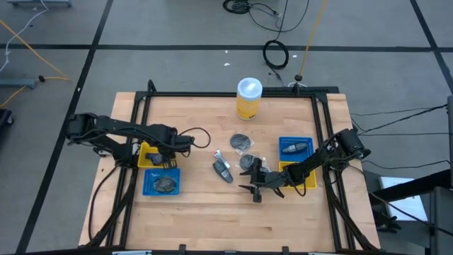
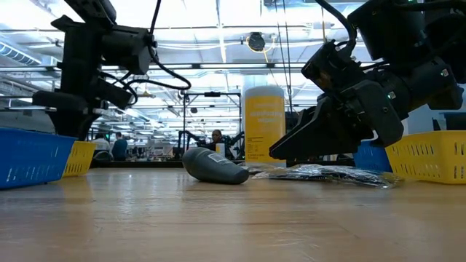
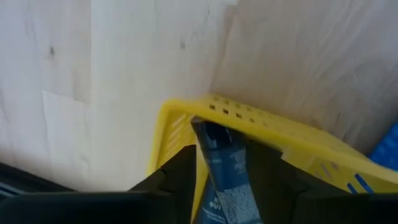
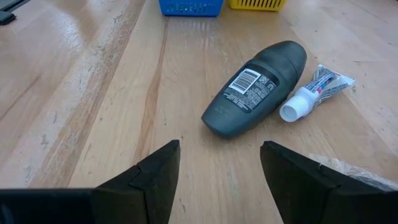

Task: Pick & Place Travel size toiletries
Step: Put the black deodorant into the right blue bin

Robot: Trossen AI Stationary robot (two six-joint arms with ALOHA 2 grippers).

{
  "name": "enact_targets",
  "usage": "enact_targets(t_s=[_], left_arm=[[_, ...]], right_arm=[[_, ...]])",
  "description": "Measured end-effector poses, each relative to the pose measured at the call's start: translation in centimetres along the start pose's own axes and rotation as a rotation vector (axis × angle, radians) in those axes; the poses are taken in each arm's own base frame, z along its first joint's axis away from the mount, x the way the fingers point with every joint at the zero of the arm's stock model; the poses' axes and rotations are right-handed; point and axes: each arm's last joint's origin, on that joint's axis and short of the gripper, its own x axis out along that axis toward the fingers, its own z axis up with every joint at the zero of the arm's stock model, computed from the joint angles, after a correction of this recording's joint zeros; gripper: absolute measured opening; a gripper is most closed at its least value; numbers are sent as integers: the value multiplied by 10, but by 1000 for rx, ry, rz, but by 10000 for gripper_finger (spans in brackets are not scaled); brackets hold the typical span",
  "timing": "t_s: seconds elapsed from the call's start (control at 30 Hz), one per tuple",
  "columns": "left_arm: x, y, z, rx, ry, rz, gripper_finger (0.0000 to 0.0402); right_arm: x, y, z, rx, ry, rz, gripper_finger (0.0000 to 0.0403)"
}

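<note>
Right gripper [image 4: 217, 171] low, spread, facing grey bottle [image 4: 256, 87] | left gripper [image 3: 221, 174] closing on tube [image 3: 224, 171]

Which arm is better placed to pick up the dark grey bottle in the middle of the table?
Right: its gripper is open, facing the grey bottle. The left gripper is closing on a blue tube in the yellow tray.

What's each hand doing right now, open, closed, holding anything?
Left hand: part open, closing on a blue sachet, over the yellow tray.
Right hand: open, empty, low over the table near the grey bottle.
</note>
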Motion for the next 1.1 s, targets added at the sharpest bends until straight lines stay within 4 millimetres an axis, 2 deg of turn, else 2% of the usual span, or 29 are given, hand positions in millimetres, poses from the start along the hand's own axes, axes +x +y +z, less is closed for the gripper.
enact_targets(t_s=[0.17,0.3,0.6,0.77,0.9,1.1], left_arm=[[0,-2,10,-31,-107,-25,100],[-2,-4,17,-8,-169,-64,91],[-1,-4,9,-1,-86,-78,90],[-13,-6,2,4,-147,-134,90],[-31,-12,-1,-4,-320,-168,90],[-62,-33,9,40,-762,-212,90]], right_arm=[[0,0,0,0,0,0,216],[0,0,0,0,0,0,216],[-1,0,1,-1,0,2,216],[-13,4,18,18,-27,23,216],[-26,7,32,32,-45,34,216],[-35,16,41,24,-90,-15,216]])
